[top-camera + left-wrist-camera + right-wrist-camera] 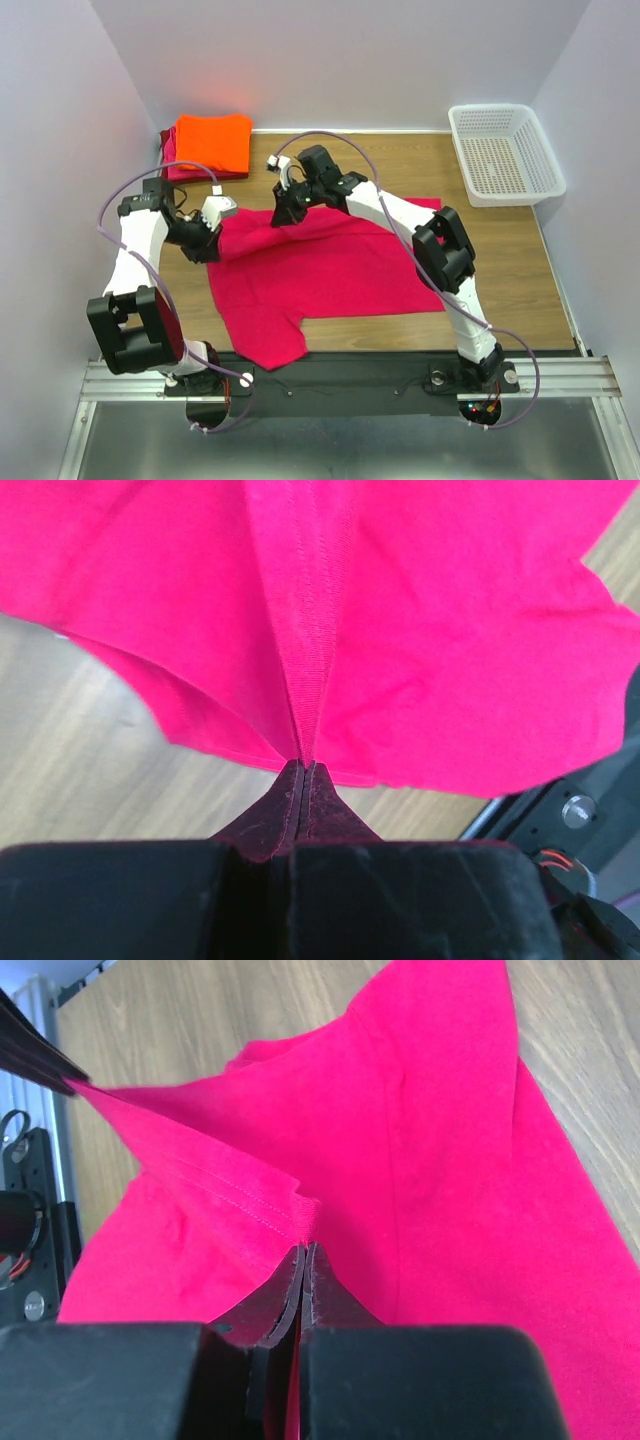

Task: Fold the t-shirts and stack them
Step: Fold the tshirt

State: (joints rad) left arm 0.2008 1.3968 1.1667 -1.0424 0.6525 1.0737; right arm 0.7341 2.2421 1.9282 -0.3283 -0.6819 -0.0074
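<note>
Left hand (214, 238): closed, its two fingers pressed flat together on a pinch of the pink t-shirt (330, 270). Seen from its own wrist, a ribbed, stitched fold of cloth rises out of the fingertips (303, 770) and fans wide to either side. The gripped spot is on the shirt's edge nearest this arm.

Right hand (283, 214): closed likewise, clamped on a hemmed edge of the same pink t-shirt. A row of stitching runs just beyond its fingertips (305, 1255). It stands to the right of the left hand and a little further from the arm bases, near it but apart.

Pink t-shirt: one item, unfolded. It spreads over the worktop (510, 250) below and to the right of both hands, mostly flat, and lifts into a small peak at each grip. The hemmed edge runs in a line from one hand to the other. One sleeve lies on the near side of the left hand, reaching the dark strip along the worktop's near edge.

Orange t-shirt (212, 140): one item, folded to a rectangle, beyond the left hand in the far left corner, well apart from it.

Red t-shirt (171, 160): one item, folded, lying under the orange one. Only a margin shows along the orange shirt's left and near sides.

Basket (458, 140): white plastic mesh, in the far right corner, well beyond and to the right of the right hand, clear of all cloth.
</note>
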